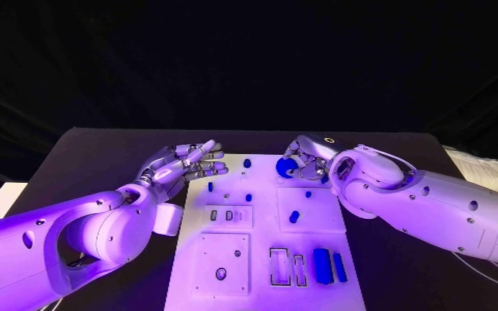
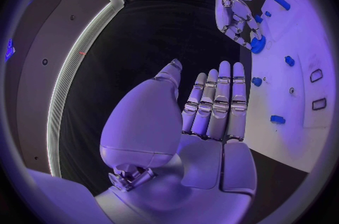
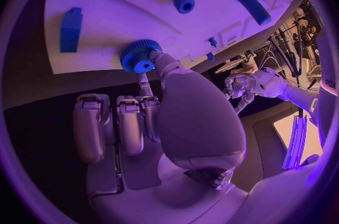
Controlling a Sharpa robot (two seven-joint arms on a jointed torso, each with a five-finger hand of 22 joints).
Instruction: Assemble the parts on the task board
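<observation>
Gear seating looks like the step in hand: the right hand [image 1: 302,163] pinches a small blue toothed plastic gear [image 3: 140,56] between thumb and a finger at the far edge of the white rectangular task board [image 1: 311,250], its other fingers curled beside it. To do this well, I judge the gear should be kept flat to the board, its centre hole lined up over whatever peg or seat lies beneath, then pressed straight down without tilting; whether it is already seated I cannot tell. The left hand [image 1: 185,165] holds nothing, its fingers straight and close together, hovering at the board's far left edge, near enough to steady the board if it slides on the black surface [image 1: 103,152]. As for holders, the board carries several recessed panels: a near right panel holds two blue upright blocks [image 1: 329,265] beside two outlined slots whose contents I cannot make out; the near left panel has a small oval opening; the middle right panel carries a blue oval knob [image 1: 293,217] and a small blue peg [image 1: 307,194]; the middle left panel shows small slots.
</observation>
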